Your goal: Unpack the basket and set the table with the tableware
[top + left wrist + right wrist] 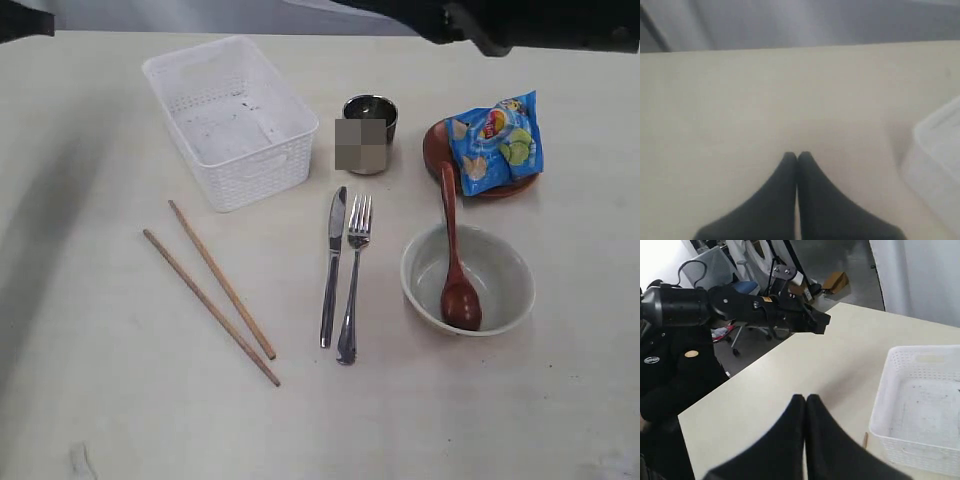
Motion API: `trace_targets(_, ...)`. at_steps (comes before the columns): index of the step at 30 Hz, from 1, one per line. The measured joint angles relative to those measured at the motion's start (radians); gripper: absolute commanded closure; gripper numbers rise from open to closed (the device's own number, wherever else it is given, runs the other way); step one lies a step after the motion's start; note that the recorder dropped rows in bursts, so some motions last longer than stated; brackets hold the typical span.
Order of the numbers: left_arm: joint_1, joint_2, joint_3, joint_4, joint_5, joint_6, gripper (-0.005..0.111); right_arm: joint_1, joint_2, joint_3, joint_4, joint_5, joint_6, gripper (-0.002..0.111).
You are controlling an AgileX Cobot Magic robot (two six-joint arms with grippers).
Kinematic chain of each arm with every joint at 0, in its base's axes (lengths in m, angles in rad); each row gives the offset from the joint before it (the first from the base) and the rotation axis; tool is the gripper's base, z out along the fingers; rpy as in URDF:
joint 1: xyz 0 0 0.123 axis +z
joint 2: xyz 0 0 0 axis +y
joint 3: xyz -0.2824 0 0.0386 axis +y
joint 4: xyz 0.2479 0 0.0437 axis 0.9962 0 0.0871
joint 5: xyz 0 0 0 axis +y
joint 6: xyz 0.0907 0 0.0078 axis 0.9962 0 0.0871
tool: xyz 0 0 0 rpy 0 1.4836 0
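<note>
Basket (232, 120) sat empty, tableware (495, 275) laid out; left gripper (797, 156) and right gripper (805, 398), tips together, likely needed only parking.

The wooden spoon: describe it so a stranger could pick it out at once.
Find the pale bowl right of the steel knife and fork. The spoon rests inside it, handle leaning over the rim toward the chip bag. It alone is reddish-brown wood with a rounded head.
</note>
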Motion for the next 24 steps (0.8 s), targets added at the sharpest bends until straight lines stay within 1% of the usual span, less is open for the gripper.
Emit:
trace_targets(3,0.06,0.033,-0.015,0.07,0.0,-0.02,0.107,0.0,0.0,0.0,-0.002,-0.002,0.003,0.109)
trace_targets(6,0.118,0.045,-0.017,0.089,-0.007,-0.044,0.107,0.0,0.0,0.0,-0.004,0.01,0.003,0.109)
trace_targets(9,0.154,0.046,-0.023,0.096,-0.038,-0.059,0.107,0.0,0.004,0.0,-0.004,0.052,0.0,0.109)
trace_targets(15,0.162,0.046,-0.029,0.127,-0.063,-0.07,0.107,0.0,0.057,-0.002,-0.004,0.082,-0.02,0.109)
trace_targets(17,0.167,0.05,-0.04,0.134,-0.048,-0.123,0.107,0.0,0.082,-0.002,-0.004,0.082,-0.026,0.109)
trace_targets(19,0.195,0.061,-0.072,0.134,0.023,-0.262,0.107,0.0,0.106,-0.002,-0.004,0.082,-0.032,0.109)
trace_targets(21,0.241,0.099,-0.136,0.134,0.167,-0.403,0.107,0.0,0.127,-0.002,-0.004,0.082,-0.037,0.109)
trace_targets(24,0.288,0.182,-0.247,0.142,0.419,-0.456,0.107,0.0,0.147,-0.002,-0.004,0.08,-0.044,0.109)
